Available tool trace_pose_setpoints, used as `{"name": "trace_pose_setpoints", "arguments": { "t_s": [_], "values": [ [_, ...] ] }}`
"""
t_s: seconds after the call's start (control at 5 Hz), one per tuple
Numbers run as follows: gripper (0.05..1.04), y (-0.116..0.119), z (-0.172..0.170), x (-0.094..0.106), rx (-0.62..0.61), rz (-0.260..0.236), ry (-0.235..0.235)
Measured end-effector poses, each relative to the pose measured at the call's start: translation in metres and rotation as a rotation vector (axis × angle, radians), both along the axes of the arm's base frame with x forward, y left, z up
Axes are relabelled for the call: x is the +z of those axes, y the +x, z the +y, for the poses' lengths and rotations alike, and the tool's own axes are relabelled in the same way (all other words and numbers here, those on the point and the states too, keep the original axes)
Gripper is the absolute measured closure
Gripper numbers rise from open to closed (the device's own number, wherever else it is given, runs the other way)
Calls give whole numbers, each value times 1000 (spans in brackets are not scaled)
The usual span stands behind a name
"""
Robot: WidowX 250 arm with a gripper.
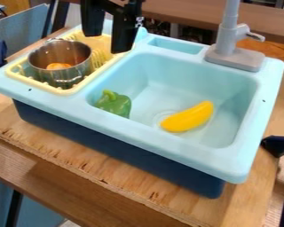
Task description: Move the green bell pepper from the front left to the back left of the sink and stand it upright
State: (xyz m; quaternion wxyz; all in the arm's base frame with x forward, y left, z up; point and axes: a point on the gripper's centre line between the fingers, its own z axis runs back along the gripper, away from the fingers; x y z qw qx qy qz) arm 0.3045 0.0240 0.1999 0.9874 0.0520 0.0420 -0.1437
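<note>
I find the gripper [107, 43] over the dish rack [67, 91], its fingers apart, holding nothing. Beside it, the metal pot [79, 72] stands upright in the rack, apparently steadied by the raised rim, with an orange item [58, 66] inside. In the sink [168, 147], walls contain a green bell pepper [115, 105] near the left side and a yellow toy banana [189, 118] by the drain.

I see a green pepper [115, 104] below my gripper [107, 44], a yellow toy [189, 118] lower right, a grey faucet [228, 43] right.
</note>
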Motion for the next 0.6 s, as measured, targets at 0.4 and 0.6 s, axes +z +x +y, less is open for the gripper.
{"name": "trace_pose_setpoints", "arguments": {
  "t_s": [0.4,0.6],
  "values": [
    [85,-14,-12,-40,-51,-1,-79],
    [85,-30,-13,-48,-65,-41,-87]
  ]
}}
